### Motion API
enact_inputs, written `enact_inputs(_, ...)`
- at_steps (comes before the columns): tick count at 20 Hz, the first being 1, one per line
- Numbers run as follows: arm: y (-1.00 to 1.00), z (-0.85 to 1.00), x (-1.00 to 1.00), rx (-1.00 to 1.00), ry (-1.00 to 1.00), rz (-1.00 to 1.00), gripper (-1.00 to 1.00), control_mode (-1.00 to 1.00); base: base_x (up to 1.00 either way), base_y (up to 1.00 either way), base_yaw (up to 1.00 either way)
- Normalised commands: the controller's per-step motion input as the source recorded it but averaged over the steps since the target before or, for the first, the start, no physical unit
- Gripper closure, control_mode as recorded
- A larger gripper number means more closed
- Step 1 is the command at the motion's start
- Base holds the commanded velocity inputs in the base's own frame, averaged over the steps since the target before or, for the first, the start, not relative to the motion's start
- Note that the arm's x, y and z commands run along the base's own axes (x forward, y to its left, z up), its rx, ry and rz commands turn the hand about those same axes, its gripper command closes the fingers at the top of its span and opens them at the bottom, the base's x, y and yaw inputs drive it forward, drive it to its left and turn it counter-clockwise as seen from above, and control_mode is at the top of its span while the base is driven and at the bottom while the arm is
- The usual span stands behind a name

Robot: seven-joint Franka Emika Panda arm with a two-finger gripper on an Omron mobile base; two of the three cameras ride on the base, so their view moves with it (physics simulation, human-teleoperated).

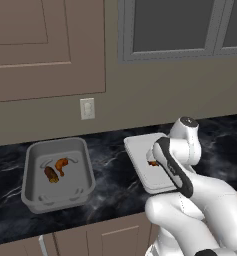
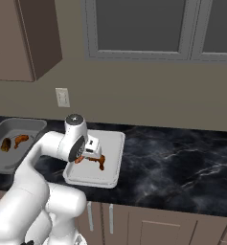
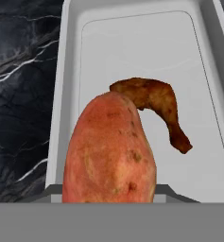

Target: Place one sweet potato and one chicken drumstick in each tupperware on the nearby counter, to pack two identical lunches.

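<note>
My gripper hangs over the whitish tupperware tray, shut on a sweet potato that hides the fingertips in the hand view. The potato is held just above the tray's left side. A chicken drumstick lies on the tray floor just to the right of it. To the left on the black counter stands the deep grey tupperware tub. It holds another sweet potato and another drumstick, side by side.
A wall outlet sits above the counter between the two containers. Brown upper cabinets hang at the left and a grey-framed window at the right. The black counter stretches on to the right of the tray.
</note>
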Motion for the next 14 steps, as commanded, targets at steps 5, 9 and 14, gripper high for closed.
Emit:
enact_inputs(5,0.0,-0.43,0.5,0.0,0.07,0.0,1.0,-1.0,0.0,0.0,0.0)
enact_inputs(9,0.0,-0.43,0.5,0.0,0.08,0.0,1.0,-1.0,0.0,0.0,0.0)
enact_inputs(14,0.0,-0.4,0.5,0.0,0.08,0.0,1.0,-1.0,0.0,0.0,0.0)
